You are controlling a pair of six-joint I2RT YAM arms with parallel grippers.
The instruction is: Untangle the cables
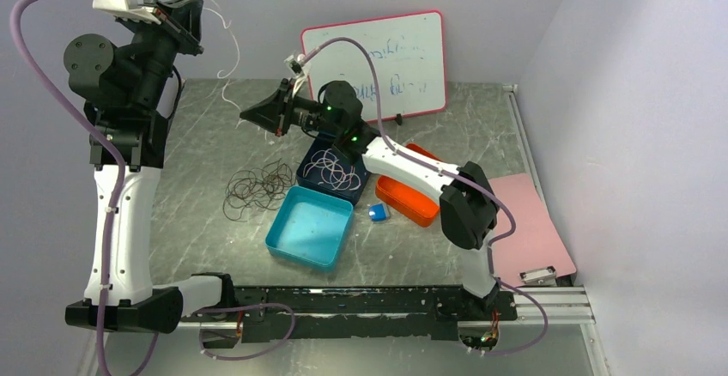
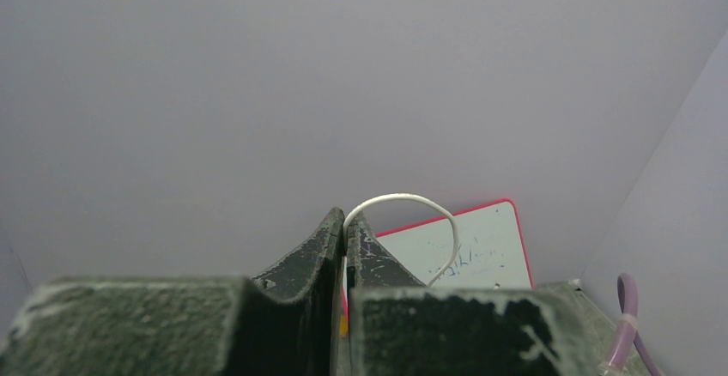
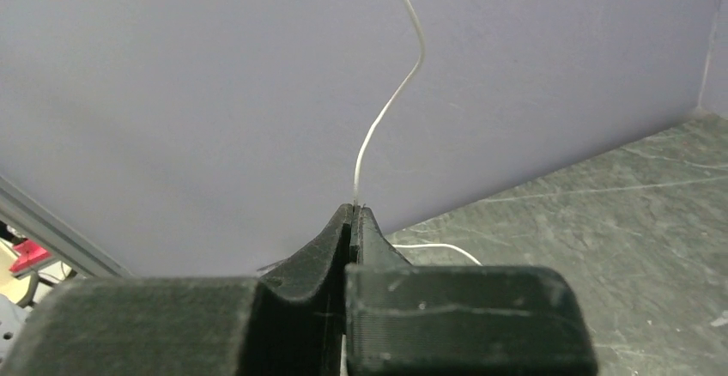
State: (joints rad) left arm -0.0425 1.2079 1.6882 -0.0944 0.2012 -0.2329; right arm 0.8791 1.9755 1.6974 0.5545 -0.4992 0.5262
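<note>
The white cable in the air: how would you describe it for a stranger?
Look left of the pink-framed whiteboard at the back of the table. One thin white cable hangs in the air, from the raised left gripper down to the right gripper. Unlike the whitish strands in the dark blue tray and the dark loops on the table, it is pinched at both ends.

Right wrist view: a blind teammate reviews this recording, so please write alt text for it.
The black right gripper is shut on a thin white cable, which rises from its tip in a wavy curve against a lilac wall. A grey marbled table shows at lower right.
</note>
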